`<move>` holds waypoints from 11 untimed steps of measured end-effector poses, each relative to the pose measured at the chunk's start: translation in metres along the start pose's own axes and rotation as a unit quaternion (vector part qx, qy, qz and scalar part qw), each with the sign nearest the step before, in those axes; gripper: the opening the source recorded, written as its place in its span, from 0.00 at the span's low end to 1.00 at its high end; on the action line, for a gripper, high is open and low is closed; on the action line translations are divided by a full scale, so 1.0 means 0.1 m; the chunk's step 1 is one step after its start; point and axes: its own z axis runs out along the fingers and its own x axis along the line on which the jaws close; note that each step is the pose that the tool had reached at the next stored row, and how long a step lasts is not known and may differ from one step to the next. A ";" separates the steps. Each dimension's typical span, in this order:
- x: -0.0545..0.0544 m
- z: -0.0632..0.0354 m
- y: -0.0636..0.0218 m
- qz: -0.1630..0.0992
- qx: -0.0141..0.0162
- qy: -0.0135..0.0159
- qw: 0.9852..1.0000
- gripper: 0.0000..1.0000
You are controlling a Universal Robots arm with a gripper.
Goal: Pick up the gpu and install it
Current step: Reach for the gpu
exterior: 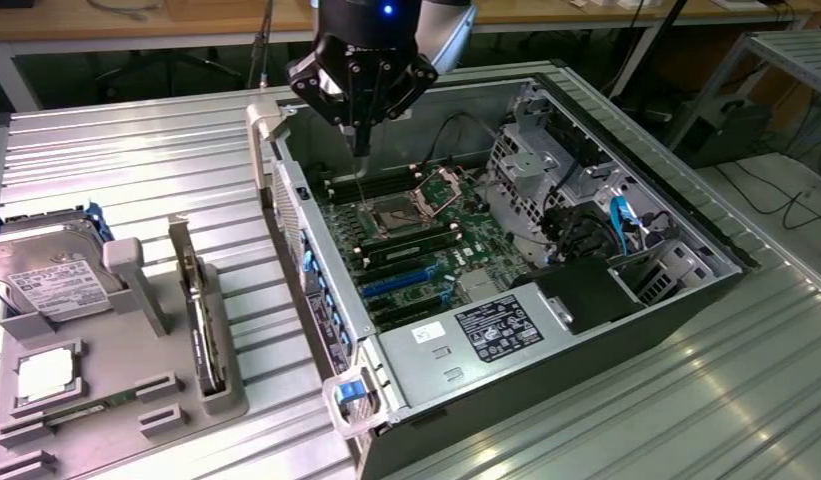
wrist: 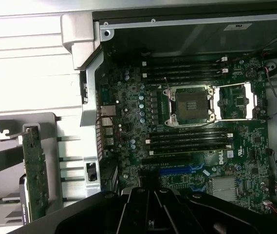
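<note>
The gpu [exterior: 201,318] stands on its edge in a slot of the grey holder [exterior: 130,380] at the exterior view's left, its metal bracket toward the far end. In the wrist view the gpu [wrist: 35,170] shows as a thin green board on edge, outside the case wall. My gripper [exterior: 362,150] hangs above the open computer case [exterior: 677,215], over the far part of the motherboard [exterior: 410,245] near the CPU socket [wrist: 192,104]. The gripper [wrist: 150,197] is shut with nothing between its fingers, well apart from the gpu.
A silver hard drive [exterior: 43,275] with a white label and a small square chip [exterior: 43,375] also sit in the holder. Blue expansion slots [exterior: 403,285] lie on the motherboard. Cables and drive cages fill the case's right side. The case stands on a ribbed metal table [exterior: 143,150].
</note>
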 end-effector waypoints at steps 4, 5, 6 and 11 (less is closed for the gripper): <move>0.01 -0.001 -0.029 -0.003 0.000 0.000 1.000 0.11; 0.01 -0.002 -0.034 -0.004 0.000 0.000 1.000 0.11; 0.01 -0.002 -0.037 -0.007 0.000 0.000 1.000 0.11; 0.04 -0.003 -0.043 -0.028 -0.001 0.001 1.000 0.11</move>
